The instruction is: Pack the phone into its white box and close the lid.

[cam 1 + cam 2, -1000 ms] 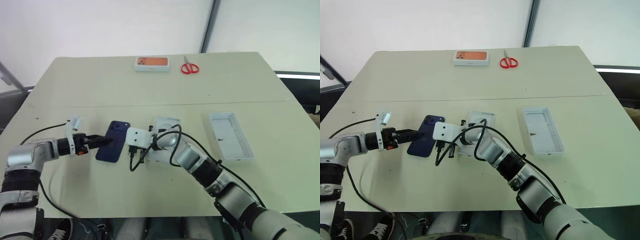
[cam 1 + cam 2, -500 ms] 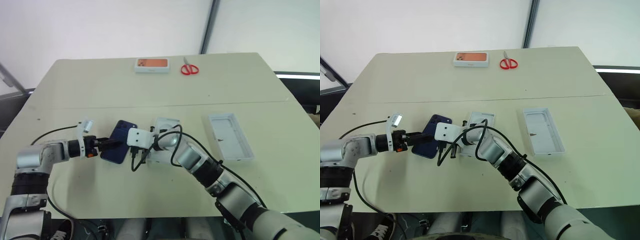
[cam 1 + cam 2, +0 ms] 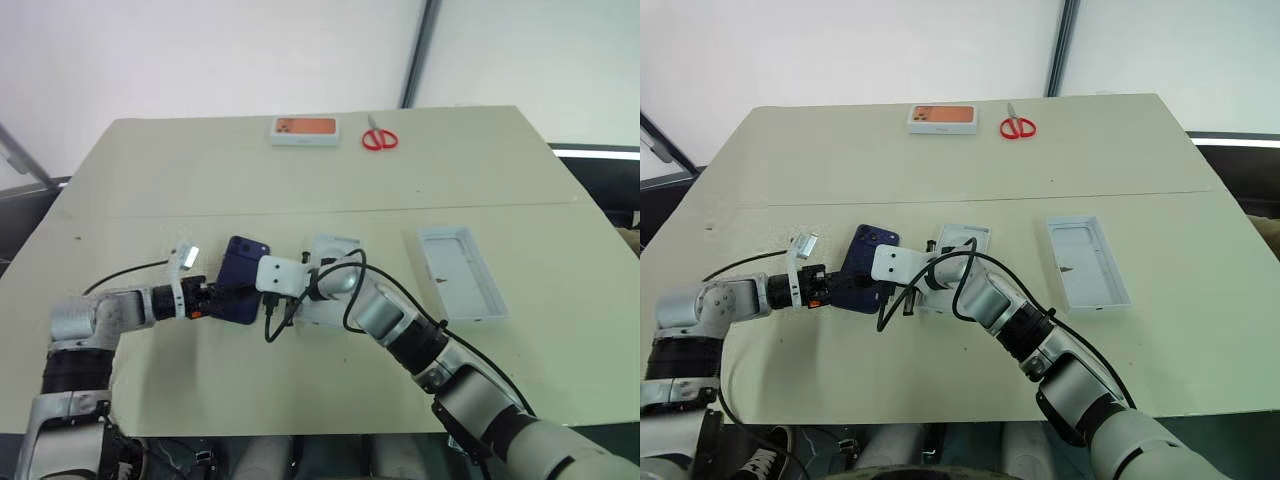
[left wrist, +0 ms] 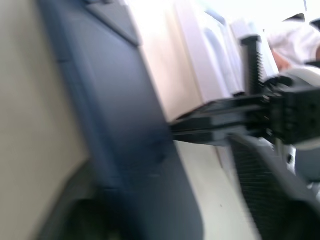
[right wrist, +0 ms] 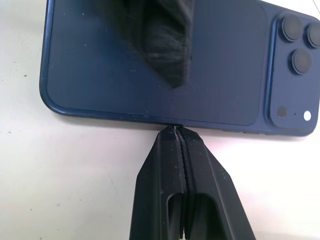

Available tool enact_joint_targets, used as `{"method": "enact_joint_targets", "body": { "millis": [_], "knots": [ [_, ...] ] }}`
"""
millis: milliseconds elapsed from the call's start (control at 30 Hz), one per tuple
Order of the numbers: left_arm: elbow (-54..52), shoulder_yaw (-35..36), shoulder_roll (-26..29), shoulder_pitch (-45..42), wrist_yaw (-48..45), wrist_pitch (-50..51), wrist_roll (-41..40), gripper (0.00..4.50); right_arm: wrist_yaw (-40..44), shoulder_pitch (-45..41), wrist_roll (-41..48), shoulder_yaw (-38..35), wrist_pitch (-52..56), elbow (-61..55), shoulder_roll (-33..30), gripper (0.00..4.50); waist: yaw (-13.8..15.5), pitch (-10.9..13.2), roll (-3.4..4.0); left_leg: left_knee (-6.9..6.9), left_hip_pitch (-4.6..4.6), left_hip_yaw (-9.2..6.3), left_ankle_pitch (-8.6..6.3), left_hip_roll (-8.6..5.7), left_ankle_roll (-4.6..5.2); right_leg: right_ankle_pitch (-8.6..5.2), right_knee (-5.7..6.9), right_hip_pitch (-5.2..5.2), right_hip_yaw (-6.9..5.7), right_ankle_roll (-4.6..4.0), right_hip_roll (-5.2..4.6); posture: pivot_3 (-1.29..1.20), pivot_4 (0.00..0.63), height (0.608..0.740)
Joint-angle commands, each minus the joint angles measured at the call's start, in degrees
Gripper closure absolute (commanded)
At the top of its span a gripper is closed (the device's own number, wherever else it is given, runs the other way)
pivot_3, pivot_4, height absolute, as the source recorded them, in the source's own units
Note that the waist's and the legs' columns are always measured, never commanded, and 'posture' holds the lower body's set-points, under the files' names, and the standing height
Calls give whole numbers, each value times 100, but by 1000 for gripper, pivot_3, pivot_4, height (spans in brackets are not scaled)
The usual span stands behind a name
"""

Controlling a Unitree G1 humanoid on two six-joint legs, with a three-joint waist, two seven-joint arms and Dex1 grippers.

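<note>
Two arms meet at the phone (image 3: 241, 279), mid-desk (image 3: 200, 170), head view: left gripper (image 3: 222, 297) at its 8 o'clock corner, the white box (image 3: 327, 275) beyond at 3 o'clock, the lid (image 3: 459, 272) further right. Left wrist: phone edge tilted between the fingers (image 4: 260, 200); cannot tell whether clamped. Right wrist: right gripper (image 5: 179, 134) clenched empty, tips touching the phone's long edge.
</note>
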Motion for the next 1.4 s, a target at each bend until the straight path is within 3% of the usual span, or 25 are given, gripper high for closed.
{"method": "enact_joint_targets", "body": {
  "millis": [33,100,433,633,767,867,1000,1133,1400],
  "knots": [
    [57,-270,-89,229,11,352,-97,3367,2,-5,-17,-43,-65,-81,-13,4500,-8,0,0,-2,0,0,0,0,0,0,0,-2,0,0,0,0,150,740],
    [33,-275,-77,251,32,362,-117,4291,0,-2,-24,-39,-91,-78,-23,4500,10,-2,-3,-3,0,-2,0,1,0,0,0,1,-2,0,1,0,150,740],
    [72,-67,-186,334,189,472,-389,4401,28,17,73,-141,-141,-144,-55,4500,2,-3,-4,-3,2,0,1,3,-2,-1,-2,0,0,0,1,0,150,740],
    [141,668,-356,212,261,681,-946,4401,331,229,1283,-1109,110,-845,211,4500,-6,6,-18,-2,-8,-1,1,6,-3,0,-5,-7,0,0,2,0,150,740],
    [85,1209,-550,109,557,908,-1326,4401,607,232,2168,-1736,838,-1177,301,4500,-26,12,-23,-4,-14,-1,2,13,-5,0,-4,-15,0,0,7,0,150,740],
    [-95,1700,-816,61,874,1025,-1721,4500,712,331,2456,-1965,1005,-1566,26,3594,-16,18,-34,-1,-21,-1,2,11,-4,0,-5,-19,-1,0,6,0,150,740],
    [-383,1823,-898,150,1081,1073,-1911,4500,1023,738,2707,-1955,1278,-2457,-803,1640,4,29,-56,8,-47,-5,2,10,-5,0,-6,-37,-7,0,3,0,150,740],
    [-533,1809,-875,165,1220,1094,-2020,4500,1232,1226,2437,-1586,1117,-3045,-1750,1640,-9,31,-58,6,-61,0,2,11,-5,0,-5,-44,-5,0,1,0,150,740],
    [-413,1728,-811,34,1286,1054,-2050,4500,949,1680,1982,-1141,881,-3272,-2321,1640,-8,37,-69,7,-63,7,3,15,-5,0,-7,-39,-3,-1,2,0,150,740]
  ]
}}
